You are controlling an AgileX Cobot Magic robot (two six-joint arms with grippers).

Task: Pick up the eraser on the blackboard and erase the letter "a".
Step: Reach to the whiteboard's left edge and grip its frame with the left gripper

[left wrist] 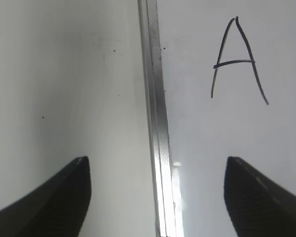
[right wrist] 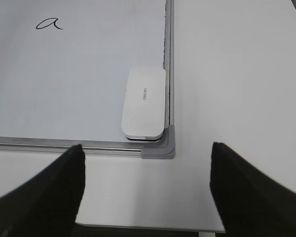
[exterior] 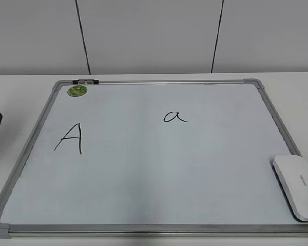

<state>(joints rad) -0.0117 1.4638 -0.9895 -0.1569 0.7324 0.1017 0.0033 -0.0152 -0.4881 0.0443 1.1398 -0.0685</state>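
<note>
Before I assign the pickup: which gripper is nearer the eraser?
Right. The right gripper hangs open just off the board corner where the eraser lies. The left gripper straddles the opposite frame edge, near the capital A.

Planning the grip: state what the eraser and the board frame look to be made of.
Eraser: apparently smooth white plastic, given its soft sheen and moulded rounded edges; dark underside layer, material unclear. Board frame: likely brushed metal, silver with a bright linear glint; corners look like matte grey plastic.

Lab-like: bare white table [exterior: 20, 92], panelled wall [exterior: 149, 36].
</note>
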